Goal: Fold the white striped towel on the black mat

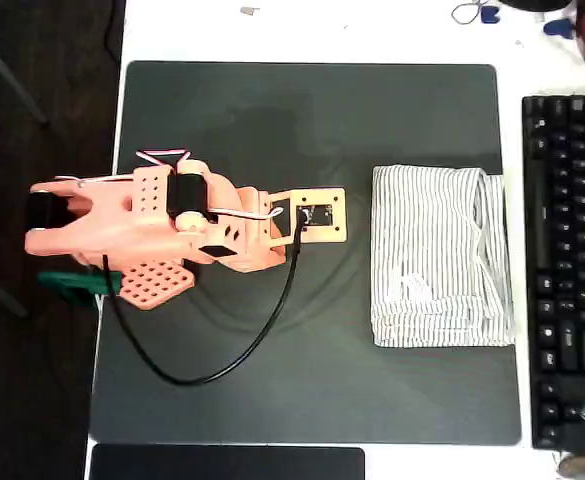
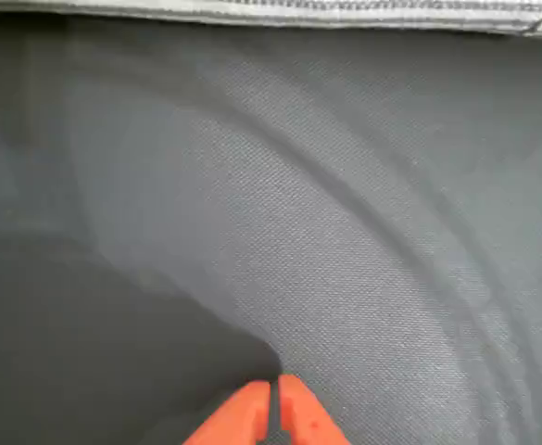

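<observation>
while tool [image 2: 272, 408] closed, towel [image 1: 440, 256] well right.

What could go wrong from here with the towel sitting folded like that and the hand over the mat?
The hand looks shut and sits low over the black mat, so driving forward could scrape or drag the mat. The white striped towel lies folded along its right side, close to the keyboard; a push could shove it off the mat's edge. The black cable loops across the mat and might snag.
</observation>
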Motion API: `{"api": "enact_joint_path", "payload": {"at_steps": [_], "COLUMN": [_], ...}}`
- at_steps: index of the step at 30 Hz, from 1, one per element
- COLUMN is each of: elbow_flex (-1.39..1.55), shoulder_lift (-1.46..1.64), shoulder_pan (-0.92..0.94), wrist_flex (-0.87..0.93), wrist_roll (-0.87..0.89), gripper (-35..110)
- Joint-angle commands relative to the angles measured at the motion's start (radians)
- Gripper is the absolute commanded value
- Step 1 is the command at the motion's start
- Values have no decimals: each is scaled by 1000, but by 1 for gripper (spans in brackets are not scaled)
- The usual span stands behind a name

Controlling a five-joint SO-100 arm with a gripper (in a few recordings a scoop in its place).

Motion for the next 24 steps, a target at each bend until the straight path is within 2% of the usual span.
{"api": "enact_joint_path", "payload": {"at_steps": [1, 24], "elbow_flex": [17, 17], "shoulder_lift": [8, 8], "shoulder_pan": [3, 3], "wrist_flex": [8, 8], "wrist_roll": [-6, 2], "gripper": [0, 0]}}
